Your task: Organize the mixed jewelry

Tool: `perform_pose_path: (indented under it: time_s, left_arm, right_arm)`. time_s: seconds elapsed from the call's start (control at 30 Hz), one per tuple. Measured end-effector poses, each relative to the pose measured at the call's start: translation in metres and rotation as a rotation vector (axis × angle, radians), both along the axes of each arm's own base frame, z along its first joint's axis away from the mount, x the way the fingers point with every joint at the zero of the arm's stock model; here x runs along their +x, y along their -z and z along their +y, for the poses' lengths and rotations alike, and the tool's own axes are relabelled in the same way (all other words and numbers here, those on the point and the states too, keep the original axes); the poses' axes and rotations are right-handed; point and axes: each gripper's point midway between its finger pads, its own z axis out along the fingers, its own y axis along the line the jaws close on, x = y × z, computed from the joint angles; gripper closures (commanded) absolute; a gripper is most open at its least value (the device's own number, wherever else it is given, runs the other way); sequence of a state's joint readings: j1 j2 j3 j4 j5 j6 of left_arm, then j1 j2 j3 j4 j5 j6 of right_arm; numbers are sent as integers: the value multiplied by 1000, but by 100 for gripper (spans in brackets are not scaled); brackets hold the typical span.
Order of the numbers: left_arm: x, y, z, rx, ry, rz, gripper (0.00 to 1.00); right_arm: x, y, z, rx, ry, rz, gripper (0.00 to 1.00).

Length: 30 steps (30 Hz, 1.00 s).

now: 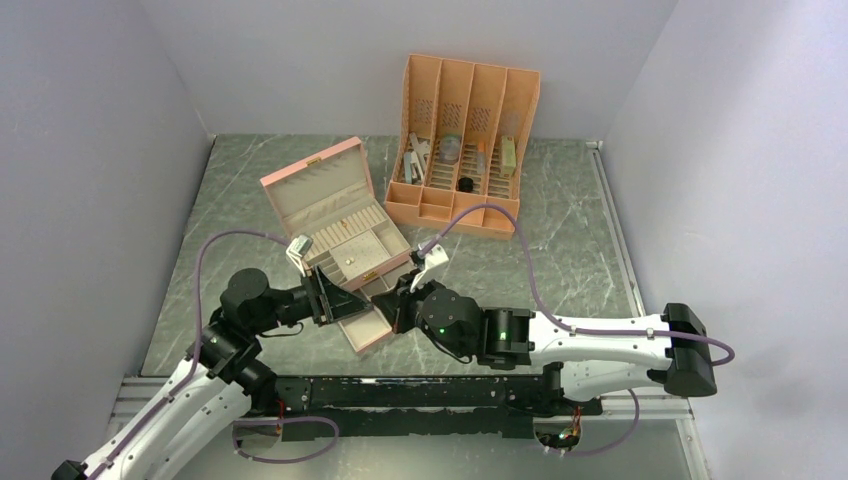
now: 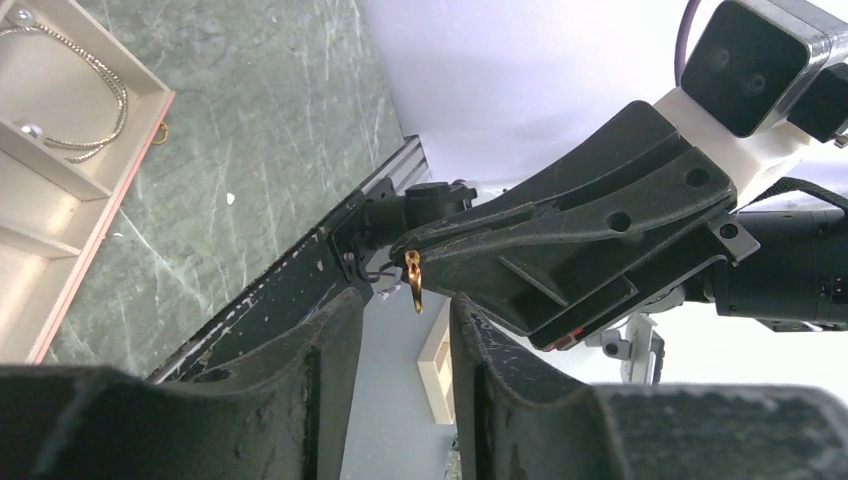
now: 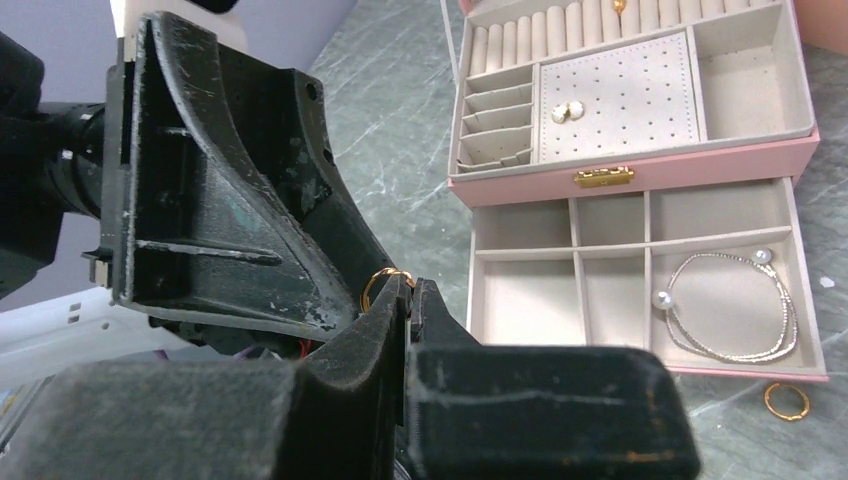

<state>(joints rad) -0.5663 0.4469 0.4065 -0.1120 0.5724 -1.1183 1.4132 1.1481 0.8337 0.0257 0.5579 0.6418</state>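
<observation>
My right gripper (image 3: 408, 290) is shut on a small gold ring (image 3: 383, 283), which sticks up from its fingertips. In the left wrist view the same ring (image 2: 413, 281) hangs from the right gripper's black fingers (image 2: 560, 240), its lower end just at the gap of my left gripper (image 2: 405, 312). The left jaws stand open on either side of the ring without touching it. Both grippers meet above the open drawer (image 1: 365, 322) of the pink jewelry box (image 1: 335, 215). Another gold ring (image 3: 787, 400) lies on the table beside the drawer. Two earrings (image 3: 567, 112) sit on the box's dotted pad.
A pearl-ended bracelet (image 3: 735, 312) lies in the drawer's right compartment. An orange slotted organizer (image 1: 465, 140) with grey and black oddments stands at the back. Walls close in the green marble table (image 1: 570, 240) on three sides.
</observation>
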Motion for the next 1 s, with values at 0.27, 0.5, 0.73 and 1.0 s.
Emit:
perform_pose_path:
  time_s: [0.27,0.5,0.73,1.0]
  left_arm:
    - [-1,-4,-2,-29,9,5,74]
    - [-1,-4,-2,-32,10,11,95]
    - [-2,-5,-1,-35,10,7,95]
    - [-3,-4,-1,-6,28,-60,95]
  right_arm:
    - [-2,-3,4,13,-7,-2,100]
    - [-2,-3,4,10,-1,-4,100]
    - [-3,-4,5,15,0,-3,95]
    - [-8,-12,-5,29,-17,9,69]
